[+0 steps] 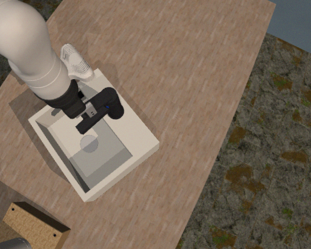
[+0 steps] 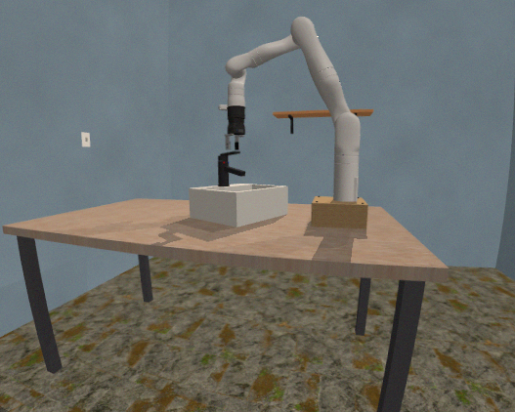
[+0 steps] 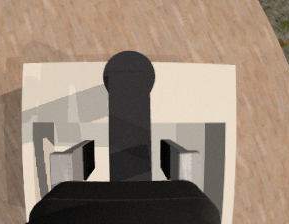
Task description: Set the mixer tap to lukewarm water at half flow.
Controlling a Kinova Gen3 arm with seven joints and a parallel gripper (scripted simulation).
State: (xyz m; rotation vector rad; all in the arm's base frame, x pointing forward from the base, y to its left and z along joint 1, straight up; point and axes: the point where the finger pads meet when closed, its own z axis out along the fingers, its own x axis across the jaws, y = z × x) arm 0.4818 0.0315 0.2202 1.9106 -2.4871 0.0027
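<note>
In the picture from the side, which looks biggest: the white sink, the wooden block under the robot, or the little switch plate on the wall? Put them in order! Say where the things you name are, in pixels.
1. White sink [image 1: 137, 127] [image 2: 261, 207] [image 3: 195, 90]
2. Wooden block [image 1: 33, 219] [image 2: 339, 216]
3. Switch plate [image 2: 83, 144]

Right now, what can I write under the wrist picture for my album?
The open claw has one finger on each side of the black lever.
</note>
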